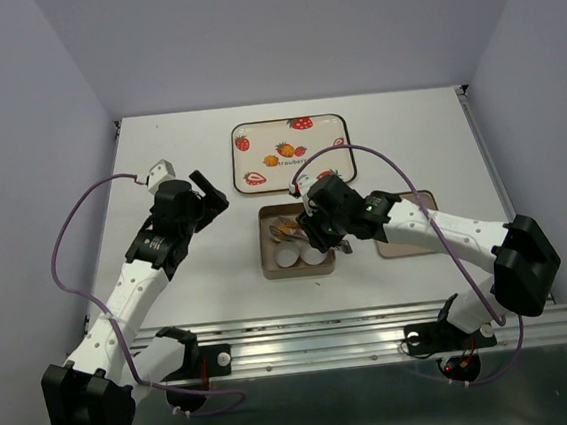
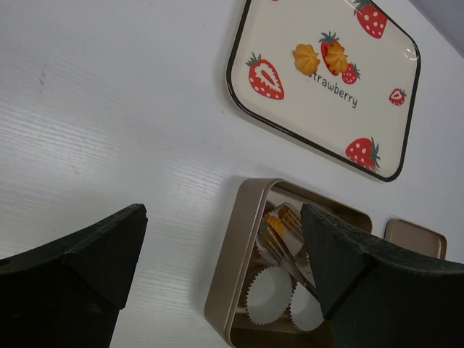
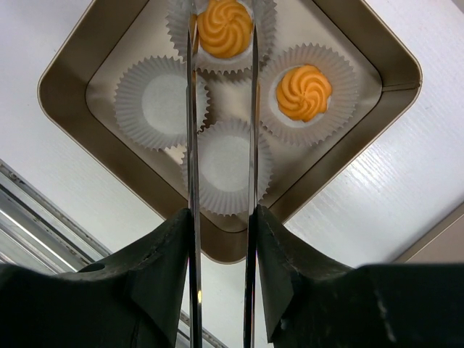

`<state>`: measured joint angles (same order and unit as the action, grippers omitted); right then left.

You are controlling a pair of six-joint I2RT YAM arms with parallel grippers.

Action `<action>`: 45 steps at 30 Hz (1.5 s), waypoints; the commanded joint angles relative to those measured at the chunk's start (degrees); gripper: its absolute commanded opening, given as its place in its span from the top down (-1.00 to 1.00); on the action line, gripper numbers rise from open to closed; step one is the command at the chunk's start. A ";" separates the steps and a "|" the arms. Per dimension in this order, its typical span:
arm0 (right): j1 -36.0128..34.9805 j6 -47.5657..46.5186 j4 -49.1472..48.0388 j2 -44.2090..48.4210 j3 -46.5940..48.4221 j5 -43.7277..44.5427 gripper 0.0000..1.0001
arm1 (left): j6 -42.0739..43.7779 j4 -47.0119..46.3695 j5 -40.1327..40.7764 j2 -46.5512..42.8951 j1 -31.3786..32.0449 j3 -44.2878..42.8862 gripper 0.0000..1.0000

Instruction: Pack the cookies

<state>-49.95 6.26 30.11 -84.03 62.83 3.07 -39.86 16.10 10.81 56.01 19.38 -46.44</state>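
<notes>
I read the right gripper (image 3: 221, 221) as clamped on metal tongs (image 3: 192, 145); the blades flank one of the cookies (image 3: 225, 29), seated in a paper cup (image 3: 264, 18) inside the tin (image 3: 65, 76); I cannot tell whether they pinch it; another sits cupped beside it; two lie on the strawberry tray (image 2: 304, 109); the left gripper (image 2: 223, 239) hangs apart, empty; I judge the cookies light and crumbly; take the sides gently.

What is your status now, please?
Left gripper open. Right gripper holding tongs in tin. Two cookies in cups, two on tray. Nothing in the way.
</notes>
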 commanded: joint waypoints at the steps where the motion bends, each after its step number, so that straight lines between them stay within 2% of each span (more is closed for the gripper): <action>1: -0.50 0.07 -0.58 0.97 0.72 0.97 0.10 | 0.57 -0.63 0.97 -1.25 -0.04 0.56 -0.98; 25: -0.50 -0.11 -0.84 2.99 1.42 1.15 0.04 | 0.57 -0.72 0.44 -0.90 -0.04 0.56 -0.98; 38: -0.50 -0.90 -0.40 8.08 3.18 1.50 0.05 | 0.74 -0.72 0.27 -1.16 -0.04 -0.06 -0.98; 42: -0.50 0.58 -1.89 10.28 4.75 4.56 0.07 | 0.57 -0.72 0.70 -1.16 -0.04 -0.41 -0.98; 45: -0.50 1.38 -3.21 10.29 6.51 12.90 0.07 | 0.83 -0.89 0.44 -0.99 -0.04 -0.50 -0.98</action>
<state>-49.95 6.59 30.96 -75.70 64.73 7.46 -39.86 16.10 10.76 55.96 19.38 -46.39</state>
